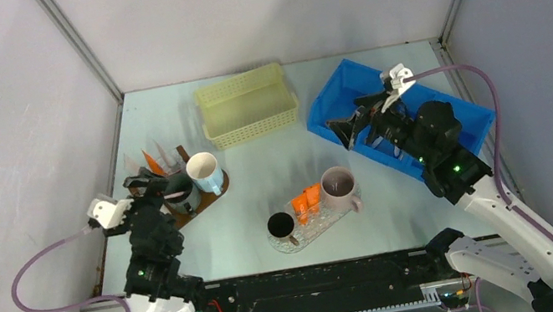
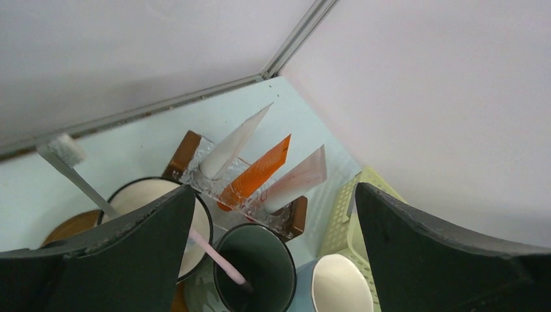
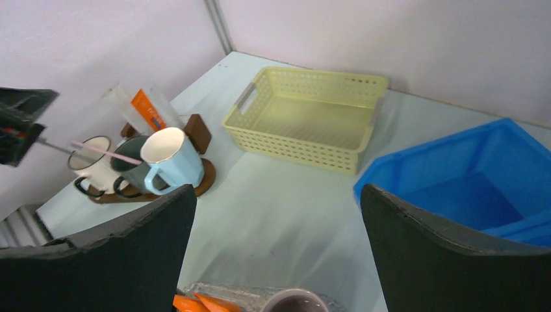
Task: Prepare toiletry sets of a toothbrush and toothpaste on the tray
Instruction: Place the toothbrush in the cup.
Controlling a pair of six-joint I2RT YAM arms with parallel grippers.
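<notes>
My left gripper [image 2: 273, 195] [image 1: 144, 183] hangs open over a dark green mug [image 2: 255, 266]. A pale pink toothbrush [image 2: 217, 257] [image 3: 107, 153] leans in that mug, free of both fingers. In the white mug [image 2: 162, 214] beside it stands a white toothbrush [image 2: 65, 153]. Behind the mugs a clear holder carries a white tube [image 2: 234, 140], an orange tube [image 2: 256, 172] and a pinkish tube [image 2: 295, 179]. Two orange tubes [image 1: 306, 200] lie on the clear tray [image 1: 327, 222] at mid-table, between a black mug [image 1: 280, 225] and a mauve mug [image 1: 338, 186]. My right gripper [image 3: 278, 192] [image 1: 349, 128] is open and holds nothing, above the table beyond the tray.
A brown wooden board [image 1: 208, 199] carries the left group of mugs, including a light blue mug [image 1: 205, 172]. A yellow slotted basket [image 1: 248, 106] stands at the back. A blue bin [image 1: 402, 114] sits at the right, under my right arm. Walls close in on three sides.
</notes>
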